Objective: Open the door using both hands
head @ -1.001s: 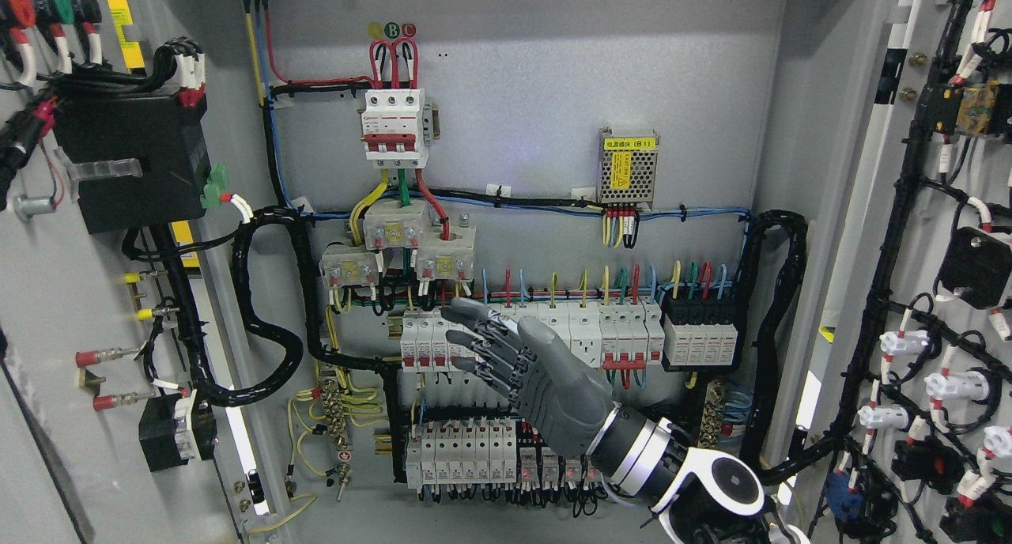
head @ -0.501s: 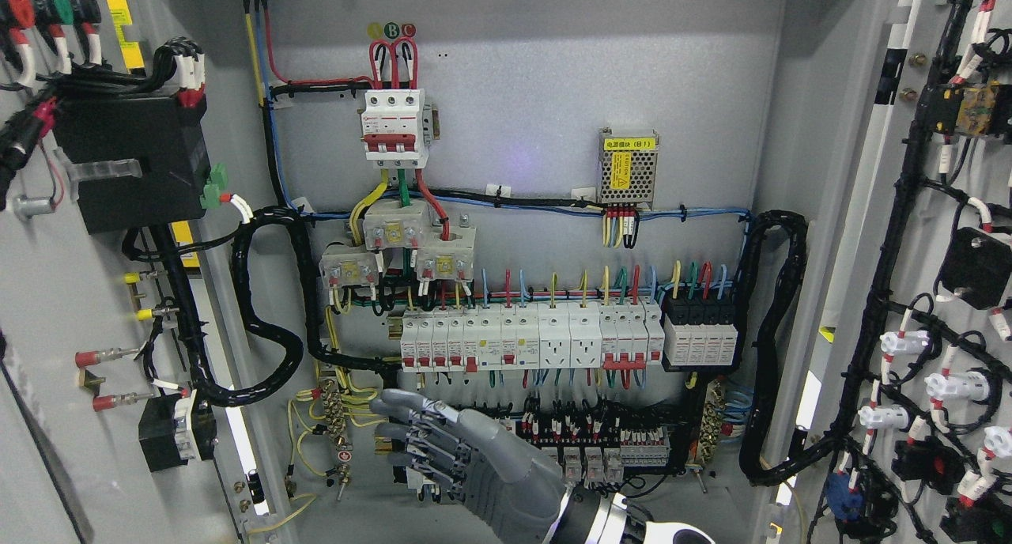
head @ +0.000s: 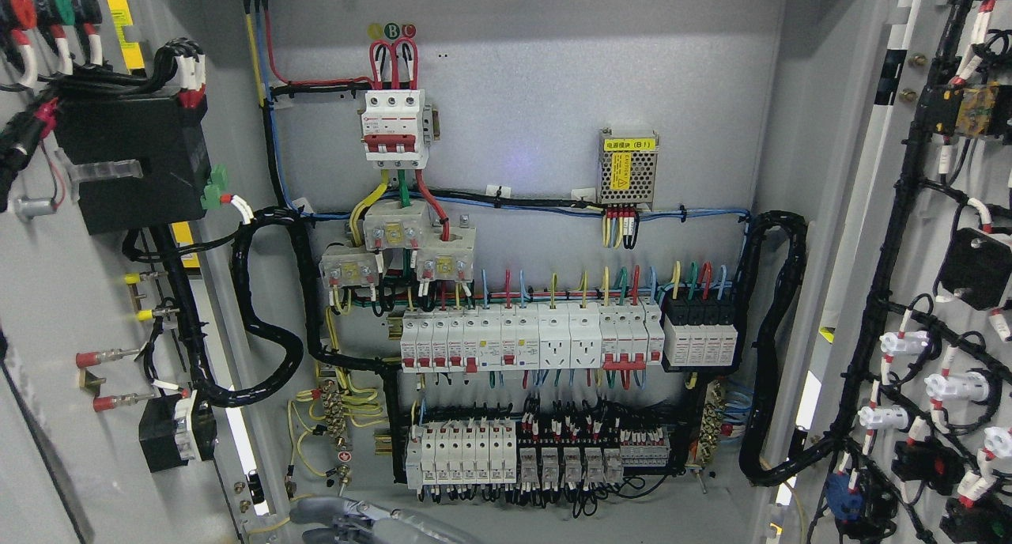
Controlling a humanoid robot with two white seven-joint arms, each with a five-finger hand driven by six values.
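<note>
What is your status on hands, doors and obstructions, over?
Right hand low at bottom edge, open, holding nothing; left out of view. Left door and right door both swung wide. Nothing blocks either door, over.

Cabinet back panel [head: 538, 93] with its mounted gear

A three-pole breaker [head: 393, 126] sits upper left, a power supply [head: 628, 167] to its right, two breaker rows [head: 522, 338] below, and black cable looms [head: 771, 346] beside them.

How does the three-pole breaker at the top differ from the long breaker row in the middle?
The three-pole breaker sits alone and high, fed by red looped wires; the middle breaker row is a long strip with multicoloured wires above. The breaker has one red bar; the row shows scattered red tabs. Both are white.
</note>
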